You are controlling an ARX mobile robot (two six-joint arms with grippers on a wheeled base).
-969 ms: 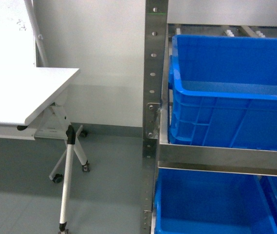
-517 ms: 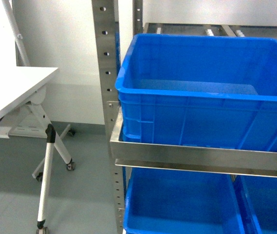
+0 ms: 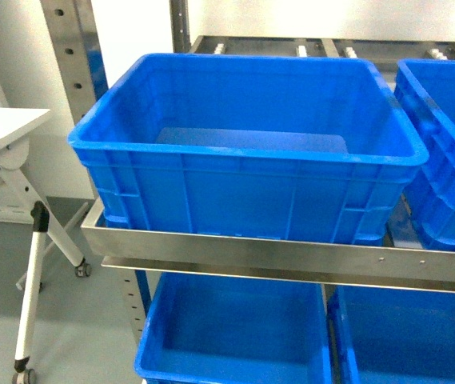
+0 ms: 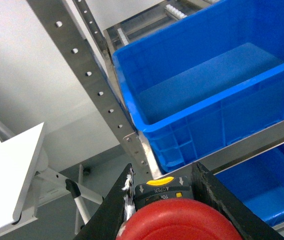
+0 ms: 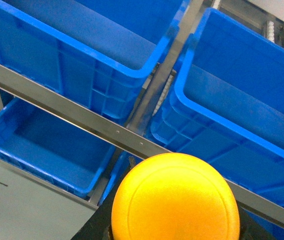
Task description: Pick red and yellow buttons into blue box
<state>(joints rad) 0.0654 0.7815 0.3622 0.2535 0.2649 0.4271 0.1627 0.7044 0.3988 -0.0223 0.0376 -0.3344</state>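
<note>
Blue box, a large deep plastic crate with ribbed walls and a thick rolled rim, stood on the upper shelf of a perforated stainless-steel rack and filled the centre of the head view; its interior held no objects. A second blue crate of the same kind sat just beside it on the right, and two lower blue crates occupied the shelf beneath. A white folding table on castered legs stood at the left edge of the head view, apart from the rack.

Neither arm appeared in the head view. In the left wrist view, the left gripper was closed on the red mushroom-head push button, whose round cap lay between two black fingers; a black switch body with a yellow tab showed just above the cap. This button was held outside the blue box, in front of and below its near left corner by the rack's upright post.

In the right wrist view, the yellow mushroom-head push button filled the lower centre, its cap hiding nearly all of the right gripper, which evidently held it. Beyond it lay the rack's shelf rail and the gap between the two upper crates.
</note>
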